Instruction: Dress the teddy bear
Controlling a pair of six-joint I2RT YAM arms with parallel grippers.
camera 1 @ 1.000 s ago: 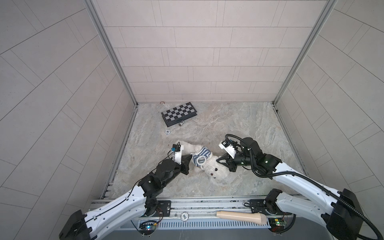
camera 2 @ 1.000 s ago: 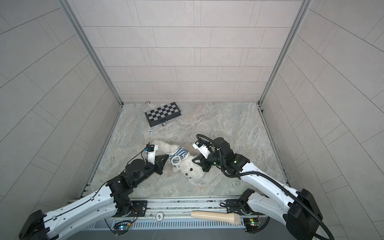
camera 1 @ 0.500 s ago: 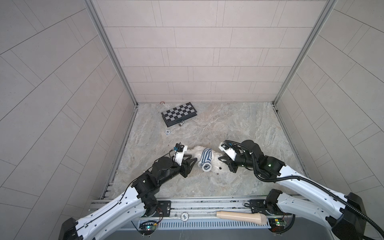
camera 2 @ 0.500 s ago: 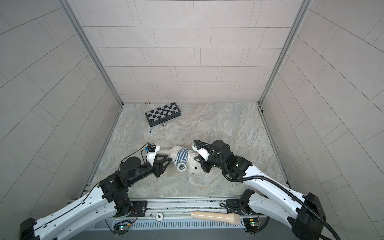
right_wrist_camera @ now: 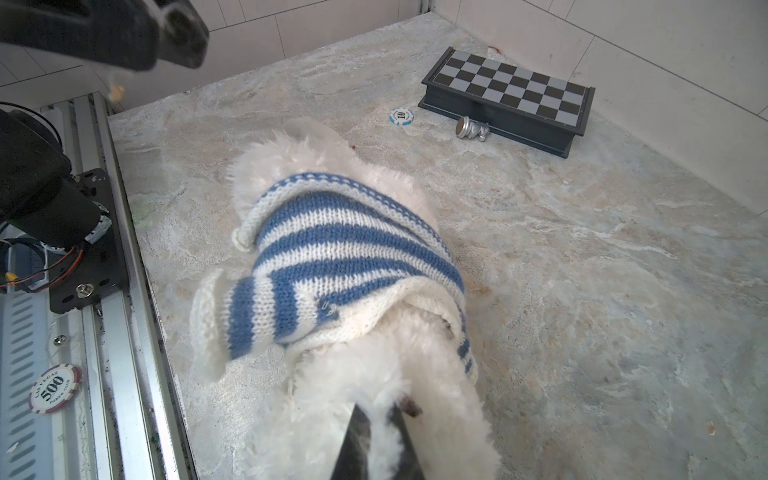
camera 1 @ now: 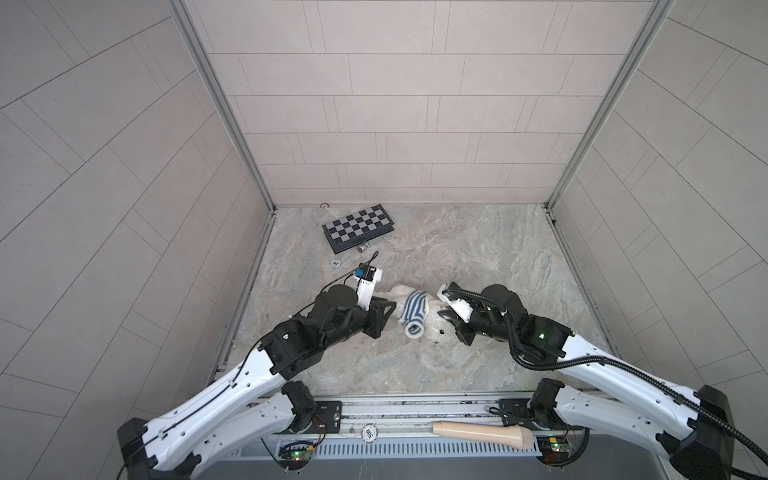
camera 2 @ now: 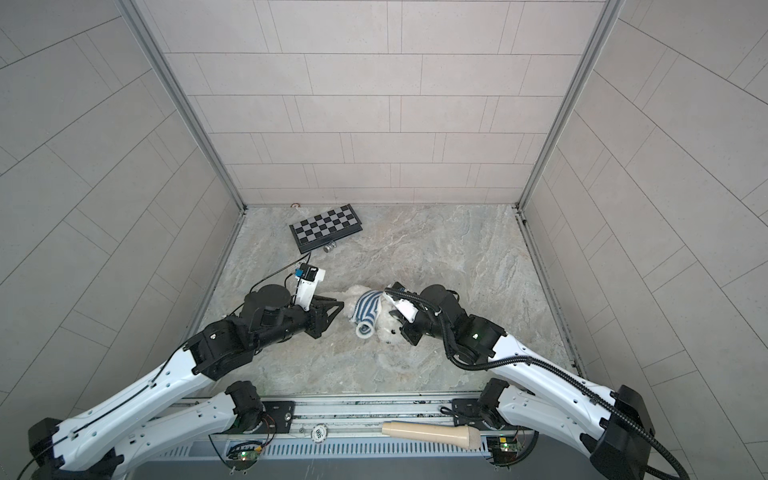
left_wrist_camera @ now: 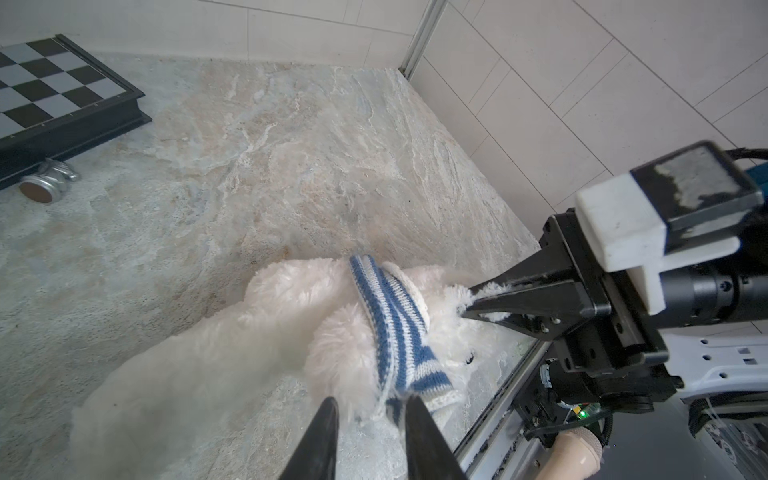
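Teddy bear [left_wrist_camera: 232,332] white, fluffy, blue-striped sweater [right_wrist_camera: 332,249] around torso, right hand [left_wrist_camera: 469,301] pinched on its fur, left hand [left_wrist_camera: 371,401] part-open, empty

Between left gripper [camera 1: 388,318] and right gripper [left_wrist_camera: 467,300], teddy bear [camera 1: 432,326] (chessboard [camera 1: 358,226] behind)

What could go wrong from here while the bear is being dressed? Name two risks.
The right tool pinches only fur on the teddy bear, so it may slip under a pull. The left tool stands open at the edge of the striped sweater; closing there could catch fur too and bunch the knit.
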